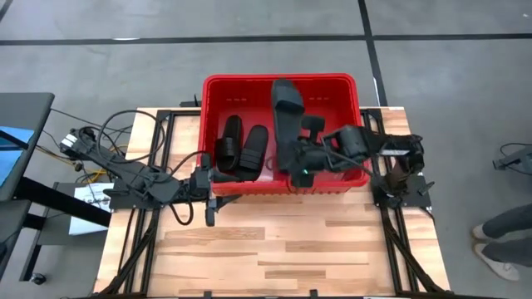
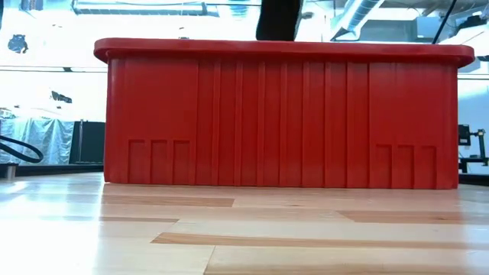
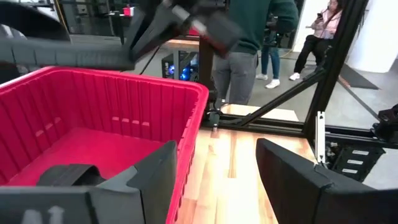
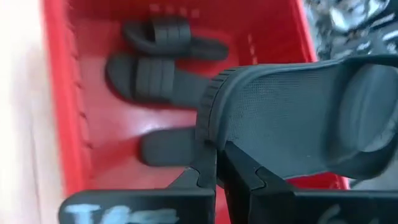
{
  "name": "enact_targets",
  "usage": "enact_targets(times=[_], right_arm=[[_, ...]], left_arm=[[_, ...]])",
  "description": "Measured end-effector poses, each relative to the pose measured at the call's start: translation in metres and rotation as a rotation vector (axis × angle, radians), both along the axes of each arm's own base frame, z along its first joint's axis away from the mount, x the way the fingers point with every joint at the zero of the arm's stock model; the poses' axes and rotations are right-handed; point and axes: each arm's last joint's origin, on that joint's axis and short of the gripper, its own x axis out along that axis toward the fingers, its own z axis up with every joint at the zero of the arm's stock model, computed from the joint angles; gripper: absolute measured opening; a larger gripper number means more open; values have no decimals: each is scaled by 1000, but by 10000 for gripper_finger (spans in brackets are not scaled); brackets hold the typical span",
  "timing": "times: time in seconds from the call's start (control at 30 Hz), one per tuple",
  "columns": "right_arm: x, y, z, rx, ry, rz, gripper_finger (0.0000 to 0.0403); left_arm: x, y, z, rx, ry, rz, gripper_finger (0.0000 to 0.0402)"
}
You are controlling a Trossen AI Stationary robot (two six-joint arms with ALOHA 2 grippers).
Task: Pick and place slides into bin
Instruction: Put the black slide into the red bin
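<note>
- Step: placing. Right gripper [image 1: 301,163] jaws clamped on the edge of a slide [image 1: 287,116], held over the red bin [image 1: 249,81]
- Other slides [image 4: 158,78] lie on the bin floor below the jaws
- Left gripper [image 1: 209,184] waits at the bin's near wall, jaws part open, empty
- Next, my read: lower, then let go inside the rim; no slides visible on the worktop [image 1: 291,249]

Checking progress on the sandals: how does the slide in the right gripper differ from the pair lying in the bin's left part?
The held slide is clamped in the shut right gripper, raised above the bin; the pair of slides lies loose on the bin's floor, side by side. The held one is alone. All are black, with band straps.
</note>
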Motion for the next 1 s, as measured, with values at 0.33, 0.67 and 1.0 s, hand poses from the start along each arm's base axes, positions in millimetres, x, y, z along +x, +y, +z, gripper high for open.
enact_targets(times=[0.33, 0.67, 1.0], right_arm=[[-32, -48, -46, 74, 205, -160, 0], [-82, -65, -82, 112, 254, -256, 0], [-70, -91, -129, 145, 369, -226, 0]], left_arm=[[3, 7, -1, 3, 6, 31, 210], [5, 14, -1, 17, 8, 58, 210], [7, 19, -1, 10, 7, 81, 210]])
